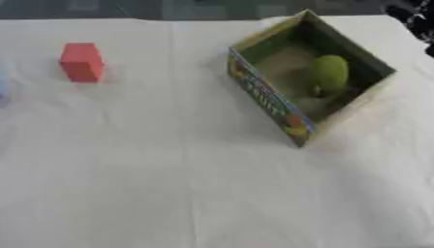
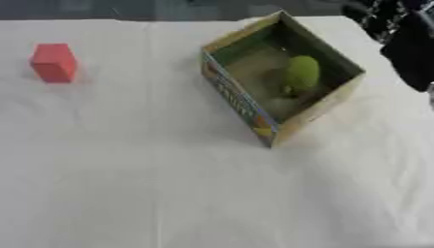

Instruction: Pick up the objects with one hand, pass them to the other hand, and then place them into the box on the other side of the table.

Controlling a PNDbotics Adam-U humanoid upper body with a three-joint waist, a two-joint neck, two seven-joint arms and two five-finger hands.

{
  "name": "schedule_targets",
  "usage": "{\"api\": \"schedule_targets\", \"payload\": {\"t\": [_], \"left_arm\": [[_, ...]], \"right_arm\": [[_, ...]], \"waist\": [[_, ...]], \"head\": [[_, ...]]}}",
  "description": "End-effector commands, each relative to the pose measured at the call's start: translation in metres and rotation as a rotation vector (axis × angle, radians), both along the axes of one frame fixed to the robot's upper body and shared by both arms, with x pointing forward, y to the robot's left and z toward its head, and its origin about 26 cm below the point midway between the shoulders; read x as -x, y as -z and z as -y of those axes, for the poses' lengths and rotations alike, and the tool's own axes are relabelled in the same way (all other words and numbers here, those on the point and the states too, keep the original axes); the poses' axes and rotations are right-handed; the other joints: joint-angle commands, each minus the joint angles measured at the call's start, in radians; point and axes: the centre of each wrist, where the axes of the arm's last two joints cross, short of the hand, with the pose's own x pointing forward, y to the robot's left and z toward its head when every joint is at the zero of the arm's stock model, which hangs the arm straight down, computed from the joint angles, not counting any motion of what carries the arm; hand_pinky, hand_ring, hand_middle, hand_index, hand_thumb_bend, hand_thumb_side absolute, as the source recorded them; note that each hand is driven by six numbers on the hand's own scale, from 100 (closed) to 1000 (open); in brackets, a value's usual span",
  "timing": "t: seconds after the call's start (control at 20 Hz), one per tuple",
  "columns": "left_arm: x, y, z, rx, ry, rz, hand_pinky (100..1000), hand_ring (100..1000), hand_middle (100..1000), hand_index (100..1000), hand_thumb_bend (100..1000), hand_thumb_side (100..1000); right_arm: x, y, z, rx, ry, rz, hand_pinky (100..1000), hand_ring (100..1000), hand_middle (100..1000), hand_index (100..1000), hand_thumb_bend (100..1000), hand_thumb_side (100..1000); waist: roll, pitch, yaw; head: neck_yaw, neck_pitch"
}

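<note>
Showing only at the upper right edge of the right eye view, my right hand (image 2: 407,46) is a dark shape above the table's far right corner; I cannot tell how its fingers stand. My left hand is out of sight. Just to its left sits an open cardboard box (image 2: 241,109), turned askew, its printed side facing me. A green rounded object (image 2: 302,71) lies inside it. Well apart, at far left, a red block (image 1: 81,61) stands on the white tablecloth (image 1: 169,184).
</note>
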Motion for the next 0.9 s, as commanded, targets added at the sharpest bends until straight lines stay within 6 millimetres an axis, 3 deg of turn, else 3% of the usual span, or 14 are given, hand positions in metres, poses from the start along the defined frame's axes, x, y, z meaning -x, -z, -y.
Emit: {"api": "schedule_targets", "payload": {"t": [0.05,0.2,0.5,0.7,0.8,0.9], "left_arm": [[-0.003,-0.018,-0.023,-0.097,-0.034,-0.092,640,633,628,738,263,761],[-0.009,-0.024,-0.033,-0.182,-0.056,-0.169,638,636,640,751,260,772],[-0.019,-0.031,-0.051,-0.306,-0.09,-0.302,725,726,715,806,313,783],[-0.03,-0.039,-0.059,-0.396,-0.11,-0.393,786,777,749,825,497,629],[-0.039,-0.041,-0.06,-0.435,-0.107,-0.44,796,785,751,826,545,577],[-0.05,-0.042,-0.058,-0.492,-0.101,-0.493,811,798,755,824,634,468]], "right_arm": [[0.001,-0.006,-0.004,0.028,-0.029,0.01,1000,1000,1000,1000,100,562],[0.002,-0.001,-0.005,0.045,-0.034,0.004,1000,1000,1000,1000,100,562],[0.002,0.002,-0.004,0.067,-0.039,0.031,1000,1000,1000,1000,100,557],[0.003,0.003,-0.003,0.08,-0.036,0.041,1000,1000,1000,1000,100,554],[0.004,0.004,-0.002,0.084,-0.03,0.04,1000,1000,1000,1000,100,553],[0.004,0.005,-0.002,0.087,-0.024,0.038,1000,1000,1000,1000,100,553]], "waist": [[0.013,-0.032,-0.003],[0.012,-0.026,-0.005],[0.006,-0.018,-0.016],[0.002,-0.016,-0.021],[0.0,-0.015,-0.022],[-0.001,-0.015,-0.024]], "head": [[0.05,0.006],[0.094,0.0],[0.131,-0.007],[0.144,-0.006],[0.145,-0.009],[0.144,-0.013]]}}
